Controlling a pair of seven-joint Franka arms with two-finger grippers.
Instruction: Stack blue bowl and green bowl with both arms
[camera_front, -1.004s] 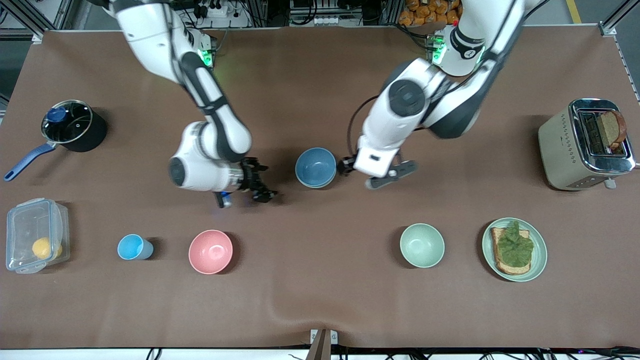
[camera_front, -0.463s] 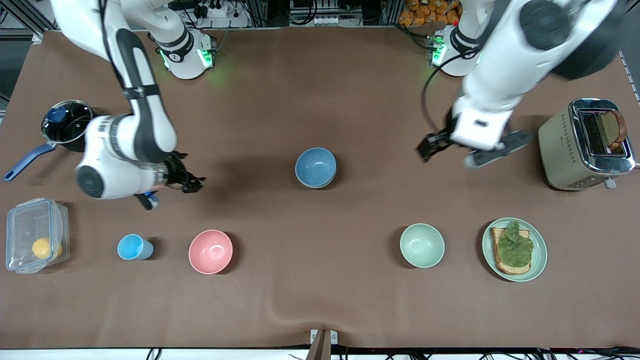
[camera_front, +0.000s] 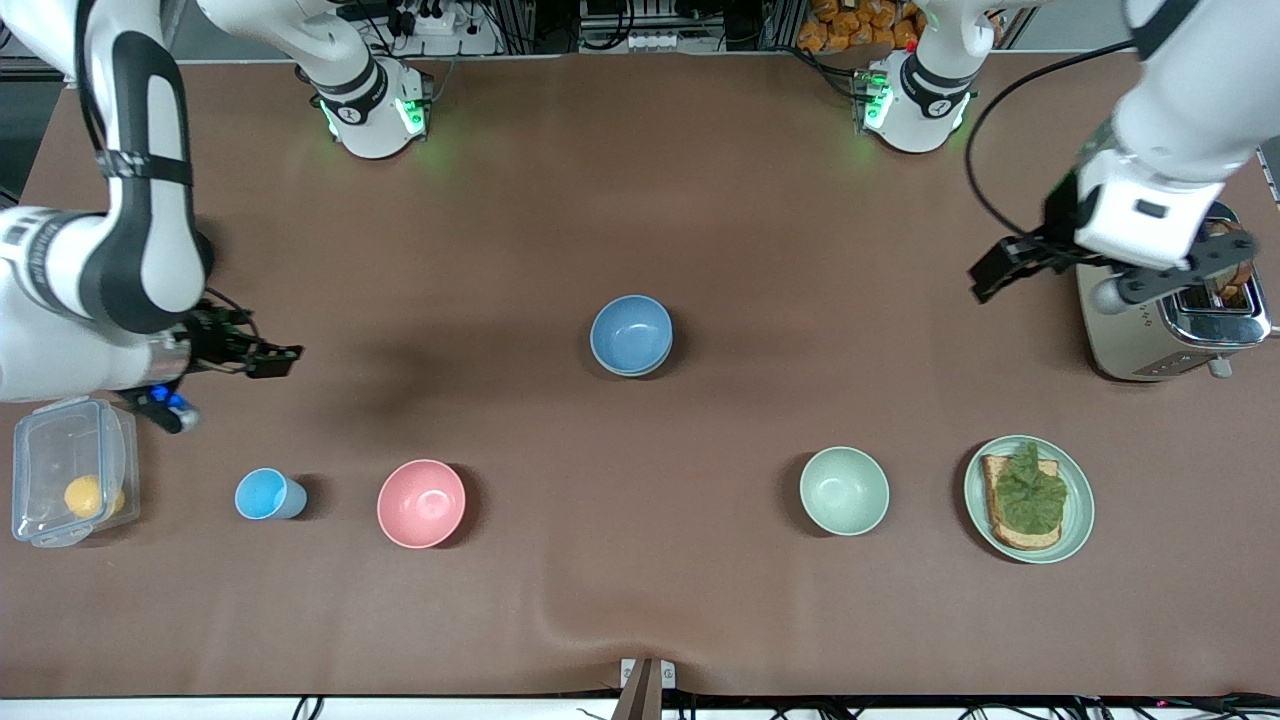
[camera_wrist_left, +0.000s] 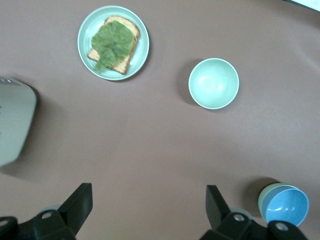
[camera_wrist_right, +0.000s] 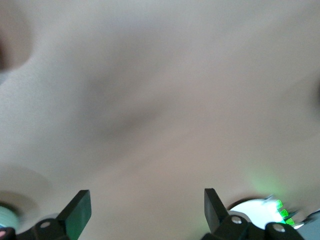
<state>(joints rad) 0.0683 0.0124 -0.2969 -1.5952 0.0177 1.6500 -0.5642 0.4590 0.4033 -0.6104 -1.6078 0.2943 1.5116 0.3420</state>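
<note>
Both arms pulled back to bench ends — left gripper (camera_front: 990, 280) beside toaster (camera_front: 1125, 300), right gripper (camera_front: 268, 358) near lidded box (camera_front: 70, 470), fingers spread, empty. Blue bowl (camera_front: 631, 334) sits nested in green bowl (camera_wrist_left: 267, 192) at bench centre — stack looks done.

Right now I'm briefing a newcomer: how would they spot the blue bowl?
Start at the brown table and look to its middle. The blue bowl sits there alone, nested in a green bowl, farther from the camera than the pink bowl and mint bowl.

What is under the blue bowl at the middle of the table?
The blue bowl sits nested in the green bowl, whose sage rim shows beside it in the left wrist view. The rest of the green bowl is covered. Both hands are away, open.
</note>
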